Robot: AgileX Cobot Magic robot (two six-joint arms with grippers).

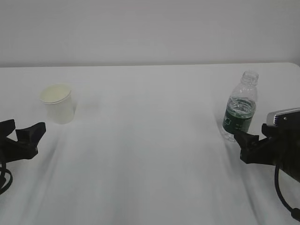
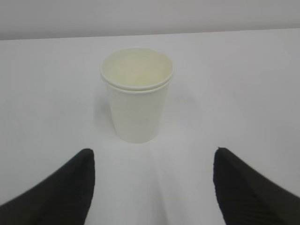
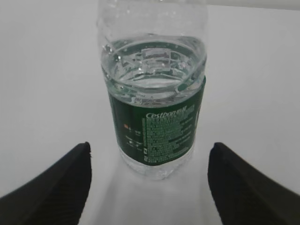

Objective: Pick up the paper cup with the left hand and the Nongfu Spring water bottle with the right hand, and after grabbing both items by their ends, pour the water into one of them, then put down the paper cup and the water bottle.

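Note:
The white paper cup stands upright on the left of the table, cream inside; in the left wrist view the paper cup sits ahead of the fingertips. My left gripper is open and empty, just short of the cup. The Nongfu Spring water bottle stands upright on the right, capless, with a dark green label. Water fills it to just above the label. My right gripper is open, with its fingers just short of the bottle.
The white table runs back to a plain wall. Its far edge lies well behind both objects, and its right corner curves off at the far right. A wide bare stretch separates the cup from the bottle.

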